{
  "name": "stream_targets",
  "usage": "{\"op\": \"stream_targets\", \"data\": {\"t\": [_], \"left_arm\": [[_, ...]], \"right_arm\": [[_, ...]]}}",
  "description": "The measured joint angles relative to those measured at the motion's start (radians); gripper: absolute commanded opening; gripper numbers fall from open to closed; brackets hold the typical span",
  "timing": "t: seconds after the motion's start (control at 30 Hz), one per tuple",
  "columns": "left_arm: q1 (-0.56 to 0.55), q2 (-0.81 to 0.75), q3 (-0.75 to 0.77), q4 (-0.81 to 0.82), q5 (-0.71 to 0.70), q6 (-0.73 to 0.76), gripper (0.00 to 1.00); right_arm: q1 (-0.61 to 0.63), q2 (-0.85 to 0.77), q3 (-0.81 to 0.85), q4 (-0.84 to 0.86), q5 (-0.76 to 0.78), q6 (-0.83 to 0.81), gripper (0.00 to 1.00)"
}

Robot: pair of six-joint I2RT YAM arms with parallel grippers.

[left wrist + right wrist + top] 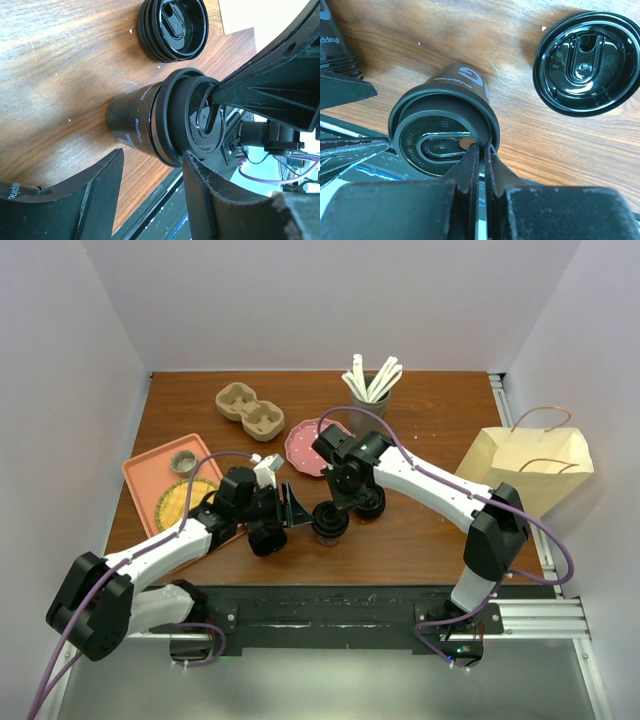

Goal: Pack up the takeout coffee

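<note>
Top camera overhead, facing down; wrist cameras close, sharing lidded cup [132, 125]

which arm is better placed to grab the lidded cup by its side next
Left, probably. The left fingers stand open with the lidded cup side-on just ahead of the gap. The right fingers are shut, tips on the lid, so they would have to back off and reopen.
</note>
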Motion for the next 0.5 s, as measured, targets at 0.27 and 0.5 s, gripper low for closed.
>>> {"op": "stream_targets", "data": {"t": [0.27,0.5], "left_arm": [[-0.004,0.006,0.0,-0.003,-0.014,0.001,0.52],[-0.032,0.035,0.0,-0.01,-0.039,0.004,0.51]], "right_arm": [[0.009,0.0,0.0,0.0,0.0,0.003,0.0],[0.011,0.011,-0.003,-0.003,0.001,0.002,0.0]]}}
